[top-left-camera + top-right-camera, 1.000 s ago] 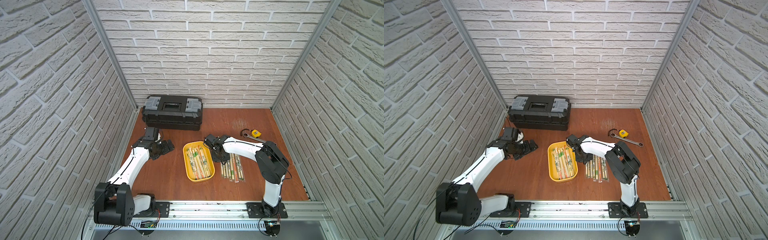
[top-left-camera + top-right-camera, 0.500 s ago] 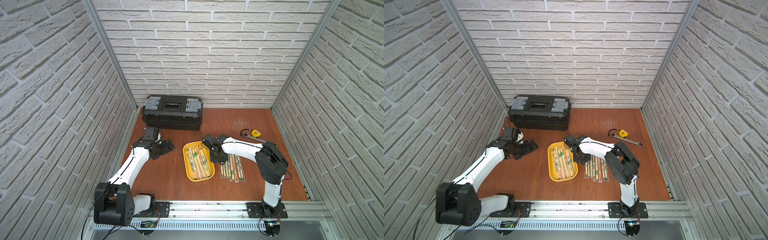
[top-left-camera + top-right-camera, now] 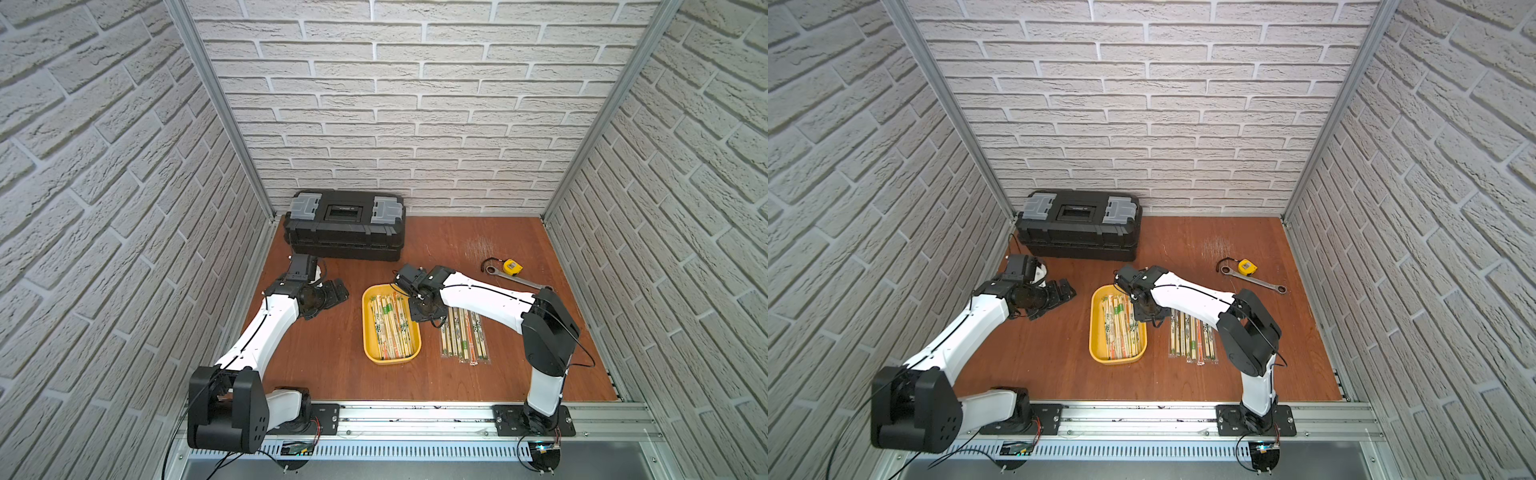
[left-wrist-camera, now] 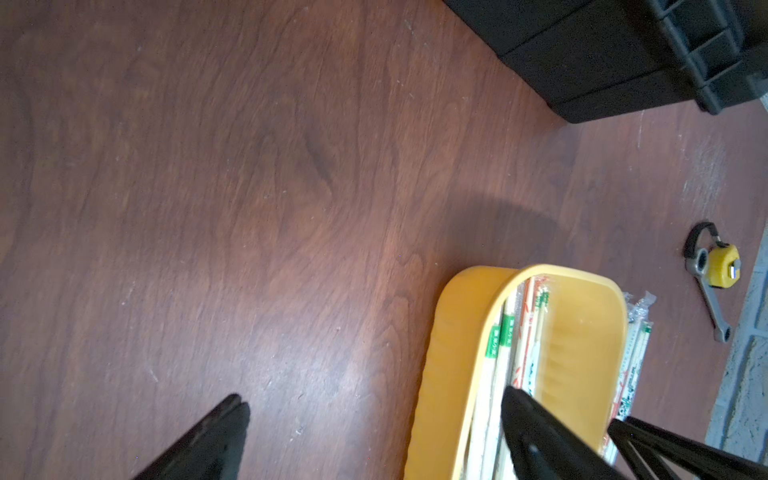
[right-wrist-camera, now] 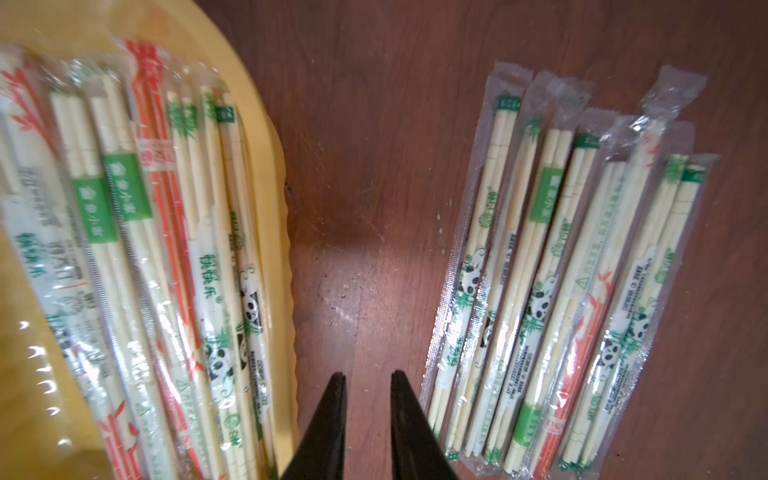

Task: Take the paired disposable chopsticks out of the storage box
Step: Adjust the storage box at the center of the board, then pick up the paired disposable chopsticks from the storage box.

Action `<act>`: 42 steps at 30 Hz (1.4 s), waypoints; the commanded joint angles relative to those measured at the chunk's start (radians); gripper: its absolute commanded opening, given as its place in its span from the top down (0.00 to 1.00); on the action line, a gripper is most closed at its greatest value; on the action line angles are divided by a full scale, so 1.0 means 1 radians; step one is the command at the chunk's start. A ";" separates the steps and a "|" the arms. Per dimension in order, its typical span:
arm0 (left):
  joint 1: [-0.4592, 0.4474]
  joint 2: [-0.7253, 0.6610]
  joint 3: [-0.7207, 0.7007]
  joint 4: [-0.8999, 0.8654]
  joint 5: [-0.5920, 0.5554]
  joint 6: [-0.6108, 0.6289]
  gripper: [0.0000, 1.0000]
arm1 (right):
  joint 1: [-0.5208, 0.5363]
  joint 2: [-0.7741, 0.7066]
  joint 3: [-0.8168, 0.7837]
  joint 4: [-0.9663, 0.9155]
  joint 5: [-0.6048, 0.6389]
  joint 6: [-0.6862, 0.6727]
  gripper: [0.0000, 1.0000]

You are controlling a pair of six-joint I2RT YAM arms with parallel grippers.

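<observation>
Now the right jaws, narrowly parted and empty, have drifted from above the removed pairs (image 5: 561, 270) toward the storage box (image 5: 279, 216); they hover over bare desk (image 5: 365, 166) between the two. The paired disposable chopsticks (image 5: 166, 249) remaining inside lie just to their left, so another pick seems imminent. The left jaws hang spread wide, holding nothing, beyond the box.

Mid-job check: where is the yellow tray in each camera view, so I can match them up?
Top view: yellow tray at the centre of the table, nearer the camera than the black toolbox.
Top view: same spot.
Left wrist: its outer wall and rounded end, seen side-on.
Right wrist: its rim, sleeved chopsticks inside.
Shared landmark: the chopstick row beside the tray, in all four.
</observation>
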 commanded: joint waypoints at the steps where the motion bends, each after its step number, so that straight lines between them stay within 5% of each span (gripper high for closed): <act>1: 0.009 -0.016 -0.013 0.010 -0.020 0.010 0.02 | 0.005 -0.059 0.066 -0.023 -0.001 -0.020 0.78; 15: 0.048 -0.011 0.001 -0.010 -0.018 0.032 0.02 | 0.069 0.188 0.271 -0.004 -0.136 -0.068 0.80; 42: 0.068 -0.011 -0.013 0.003 0.000 0.039 0.02 | 0.067 0.323 0.255 0.009 -0.132 -0.073 0.81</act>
